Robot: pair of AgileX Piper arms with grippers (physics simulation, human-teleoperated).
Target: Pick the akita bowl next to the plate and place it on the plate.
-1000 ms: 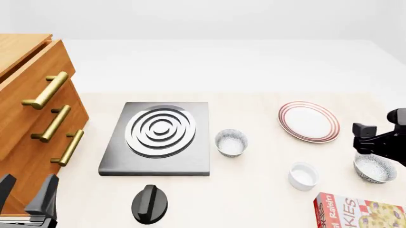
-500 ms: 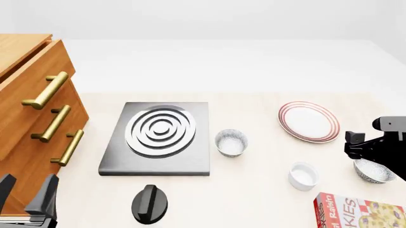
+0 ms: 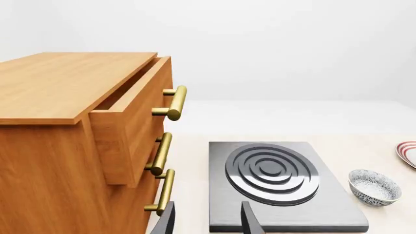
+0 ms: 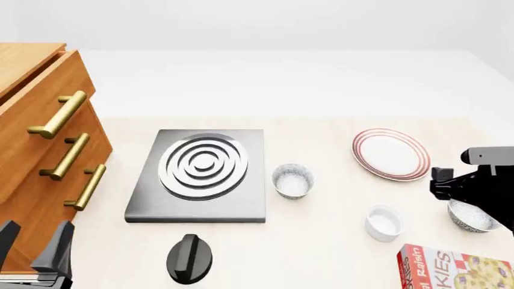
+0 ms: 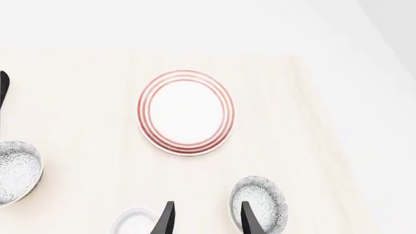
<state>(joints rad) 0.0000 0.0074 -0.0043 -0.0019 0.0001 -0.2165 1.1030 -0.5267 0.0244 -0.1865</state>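
Note:
The plate, white with red rings, lies flat at the right of the table. One speckled akita bowl stands upright toward me from the plate, partly hidden by the right arm in the front view. My right gripper hovers open above the table, one of its fingers overlapping this bowl's rim. A second akita bowl stands between stove and plate. My left gripper is open and empty at the near left.
A white ramekin stands near the right bowl, a cookie box at the near right edge. The grey stove plate and its black knob are mid-table. A wooden drawer cabinet fills the left.
The right arm has moved left and lower in the front view, now covering part of the right akita bowl. The left arm and all objects have stayed still.

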